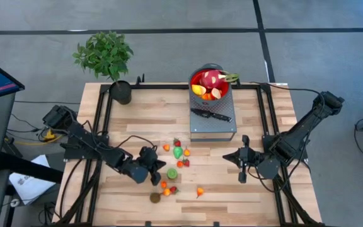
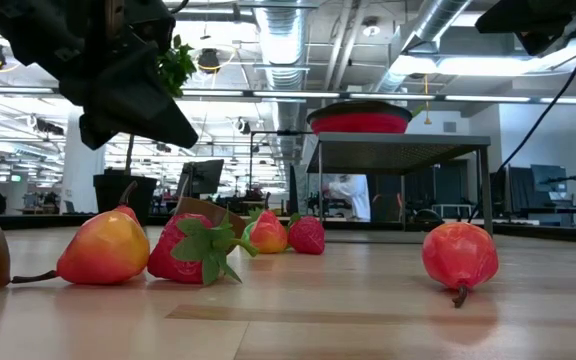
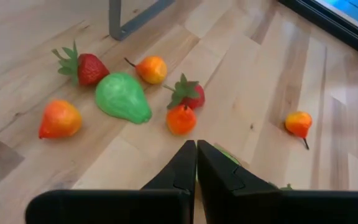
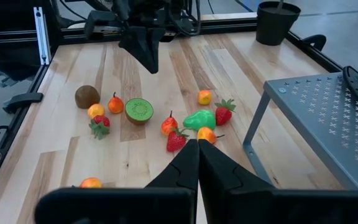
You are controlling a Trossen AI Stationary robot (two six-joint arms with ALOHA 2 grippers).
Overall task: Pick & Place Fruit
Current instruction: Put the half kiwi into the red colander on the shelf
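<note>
Several small toy fruits lie loose on the wooden table's middle: a green pear (image 3: pixel 123 96), strawberries (image 3: pixel 89 67), orange pieces (image 3: pixel 181 118), a green kiwi half (image 4: pixel 139 110) and a brown kiwi (image 4: pixel 87 96). More fruit, with the pink-red dragon fruit (image 1: pixel 210 79), fills the red bowl (image 1: pixel 196 77) on a grey stand. My left gripper (image 3: pixel 196 149) is shut and hangs above the table just left of the kiwi half, seen from across in the right wrist view (image 4: pixel 149 62). My right gripper (image 4: pixel 197 146) is shut and waits right of the fruit, clear of it.
The grey perforated stand (image 1: pixel 213 126) carries the bowl and a black-handled knife (image 1: pixel 212 115). A potted plant (image 1: pixel 109 60) stands at the far left corner. Black rails (image 1: pixel 99 126) run along the table's left, right and far edges. An orange fruit (image 1: pixel 200 192) lies apart near the front.
</note>
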